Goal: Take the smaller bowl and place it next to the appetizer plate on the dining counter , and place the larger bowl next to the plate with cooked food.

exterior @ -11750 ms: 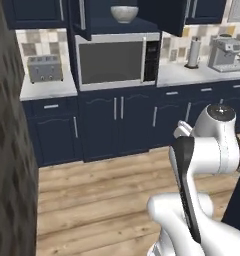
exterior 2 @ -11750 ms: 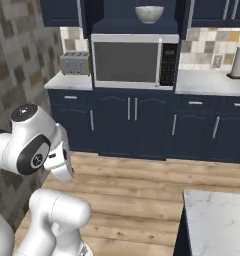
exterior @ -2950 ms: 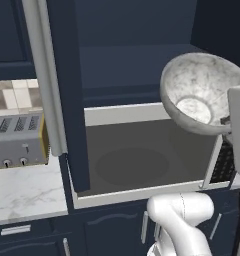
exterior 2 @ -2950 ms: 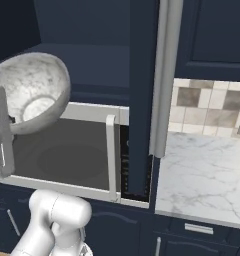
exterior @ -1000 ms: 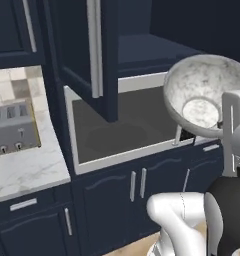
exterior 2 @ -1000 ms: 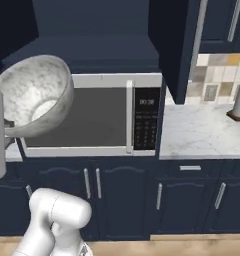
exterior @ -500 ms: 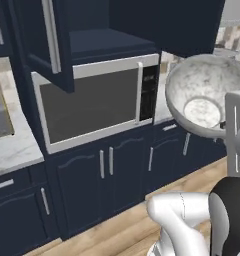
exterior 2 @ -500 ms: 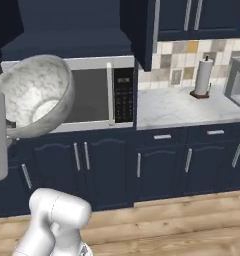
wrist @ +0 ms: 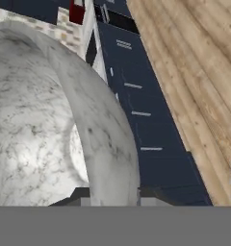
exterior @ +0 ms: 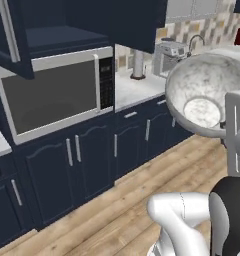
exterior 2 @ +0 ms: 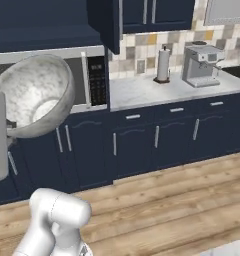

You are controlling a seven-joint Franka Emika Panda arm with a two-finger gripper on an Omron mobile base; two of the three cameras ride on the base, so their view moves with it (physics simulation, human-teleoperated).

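The larger bowl (exterior: 204,95) is up in the air right now, carried high in front of the robot's arm and tipped on its side so the open mouth faces back toward the base cameras. You can see straight into it: grey-white marbled stone look, with a paler flat circle at the bottom. In the right base view the same bowl (exterior 2: 34,95) sits at the left edge, overlapping the microwave (exterior 2: 82,77) behind it.

The gripper (wrist: 110,194) is pinching the bowl's rim. In the hand view one dark fingertip sits on the inside of the wall and the other on the outside, with the marbled rim running up between them. So it's closed on the rim, not spread wide.

Around it: navy lower cabinets (exterior: 92,155) with silver handles, a wood plank floor (exterior 2: 182,200), and a white marble worktop (exterior 2: 157,87) along the wall. On that worktop there's a paper towel roll (exterior 2: 163,64) standing upright and a silver coffee machine (exterior 2: 201,65) to its right, well apart from each other. Tiled backsplash behind both. A tap (exterior: 193,41) shows further along in the left base view, just past the coffee machine there.

The microwave door looks closed in both base views, with the open shelf of the cabinet above it.
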